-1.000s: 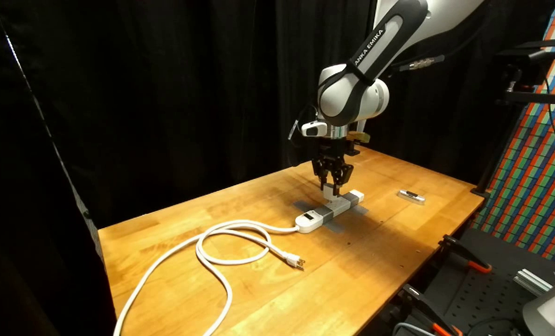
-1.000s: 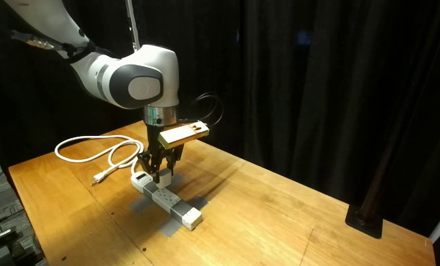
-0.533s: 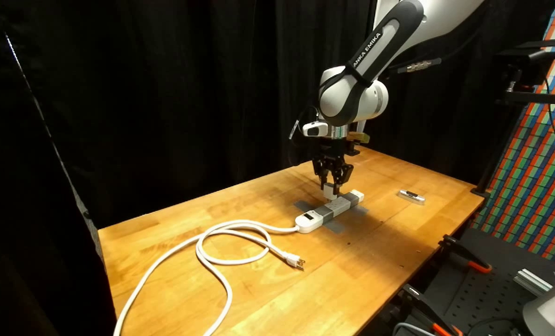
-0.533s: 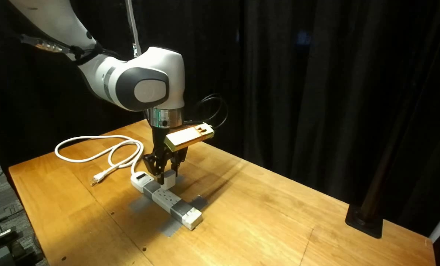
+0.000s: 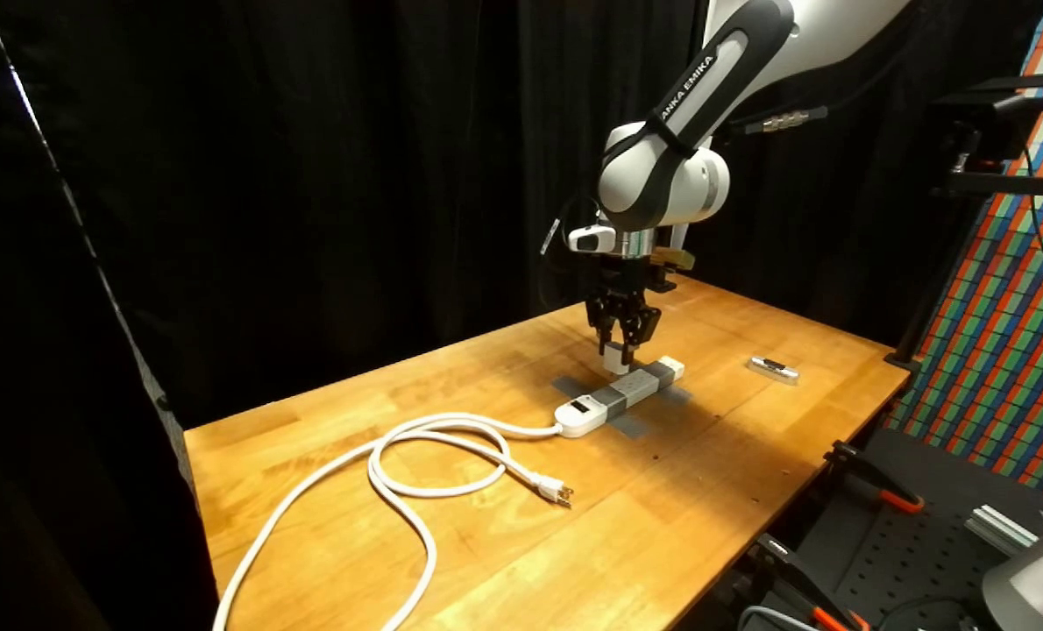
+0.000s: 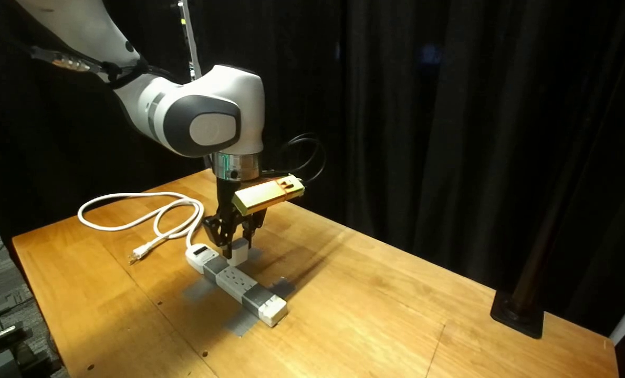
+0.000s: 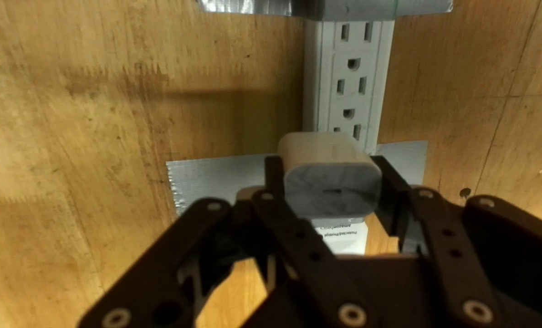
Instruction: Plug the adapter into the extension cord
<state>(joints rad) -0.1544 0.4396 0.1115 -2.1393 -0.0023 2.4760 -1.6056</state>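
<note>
My gripper (image 5: 615, 354) is shut on the adapter (image 5: 614, 361), a small white block with a grey top. It holds the adapter upright close to the extension cord (image 5: 637, 384), a white strip taped to the table. In an exterior view the adapter (image 6: 238, 254) is at the strip's (image 6: 236, 282) far long side, near the switch end. In the wrist view the adapter (image 7: 332, 189) sits between both fingers (image 7: 329, 172) and covers part of the socket row. Several sockets of the strip (image 7: 354, 82) show beyond it. The prongs are hidden. I cannot tell whether adapter and strip touch.
The white cable (image 5: 434, 491) loops over the table beyond the switch end, its plug (image 5: 553, 489) lying loose. Grey tape (image 7: 216, 175) crosses the strip. A small silver and dark object (image 5: 773, 369) lies on the table. A dark post base (image 6: 518, 315) stands at the table's far side.
My gripper with the adapter has shifted slightly toward the strip's far long side. It stays shut on the adapter. The strip and cable have not moved.
</note>
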